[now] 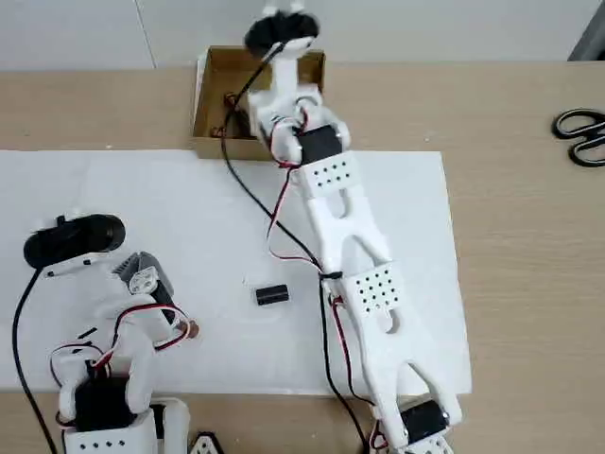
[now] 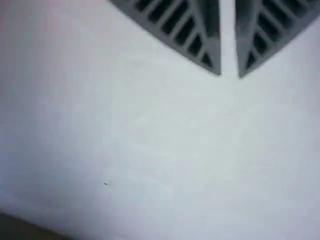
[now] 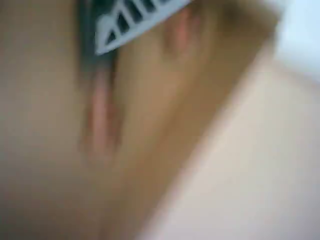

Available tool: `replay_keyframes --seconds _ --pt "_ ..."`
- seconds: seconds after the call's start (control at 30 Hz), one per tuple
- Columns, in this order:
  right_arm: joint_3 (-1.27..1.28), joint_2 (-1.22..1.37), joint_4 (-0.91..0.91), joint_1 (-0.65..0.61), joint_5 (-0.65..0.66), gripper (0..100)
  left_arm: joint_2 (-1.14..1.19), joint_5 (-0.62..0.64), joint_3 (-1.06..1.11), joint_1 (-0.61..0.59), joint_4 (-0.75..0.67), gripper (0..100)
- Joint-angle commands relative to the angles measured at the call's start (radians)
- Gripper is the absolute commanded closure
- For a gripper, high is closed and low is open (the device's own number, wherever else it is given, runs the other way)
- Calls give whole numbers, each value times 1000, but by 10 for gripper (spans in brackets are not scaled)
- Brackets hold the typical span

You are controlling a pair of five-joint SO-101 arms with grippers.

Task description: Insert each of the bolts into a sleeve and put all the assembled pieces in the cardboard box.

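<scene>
From above, the right gripper (image 1: 244, 117) reaches down inside the cardboard box (image 1: 210, 95). A black sleeve (image 1: 271, 294) lies on the white sheet (image 1: 406, 189), well apart from the box. The left gripper (image 1: 142, 274) hangs farther from the box than the sleeve.

The left wrist view shows its fingers (image 2: 192, 32) almost together, holding nothing.

In the right wrist view, one finger (image 3: 130, 20) sits against the box's blurred wall (image 3: 150, 125). I cannot tell whether this gripper is closed.

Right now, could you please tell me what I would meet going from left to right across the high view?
Grey left gripper → small black cylindrical sleeve → black-handled scissors.
</scene>
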Motion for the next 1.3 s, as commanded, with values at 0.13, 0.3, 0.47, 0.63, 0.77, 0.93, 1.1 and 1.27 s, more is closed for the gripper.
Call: replay_keyframes --seconds 0.13,0.3,0.47,0.63,0.77,0.93,1.1,1.27 --pt "-46 -222 357 -4 -44 768 0 -6 -51 -6 -2 993" --pt "-46 -243 521 -4 -44 768 0 14 -51 -6 -3 993" --pt "-46 -265 559 -7 -43 768 0 72 -51 -6 -3 993" --pt "-38 -346 575 -54 -41 769 0 86 -56 -6 -3 993" --pt "71 -458 578 -102 -14 824 0 86 -94 -6 -2 993" --pt "377 -636 573 -131 77 894 0 83 -110 -6 0 993" --pt "657 -791 570 -124 235 897 0 83 -111 -6 -2 993" --pt "884 -898 572 -117 486 897 0 84 -111 -6 -2 993"
